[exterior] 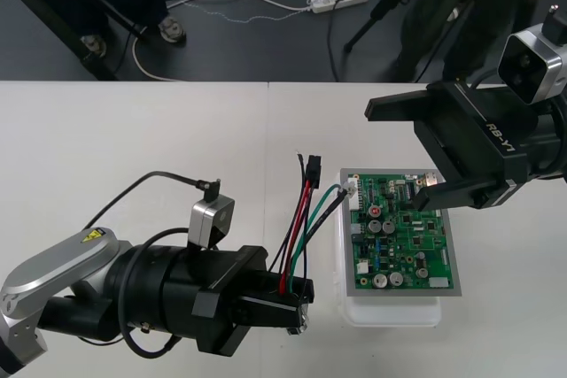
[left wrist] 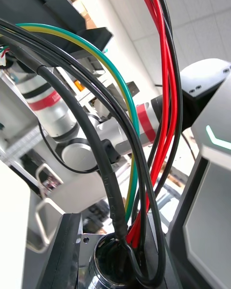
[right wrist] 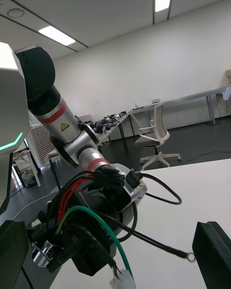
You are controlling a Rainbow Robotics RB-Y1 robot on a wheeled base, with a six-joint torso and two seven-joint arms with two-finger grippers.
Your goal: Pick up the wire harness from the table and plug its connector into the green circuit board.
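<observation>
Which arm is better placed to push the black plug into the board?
Probably the right arm: its jaws stand open over the green board, near the black plug; the left arm's hold the socket.

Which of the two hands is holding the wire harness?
The left hand: the wire harness rises from between its closed fingers, beside the board. The right hand is open over the board's far edge, holding nothing.

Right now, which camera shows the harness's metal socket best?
The left wrist view: the socket sits close up, with the wires running into it. The front view shows just a glint of it at the tips of the left gripper; the right wrist view shows its silvery flange from the side.
</observation>
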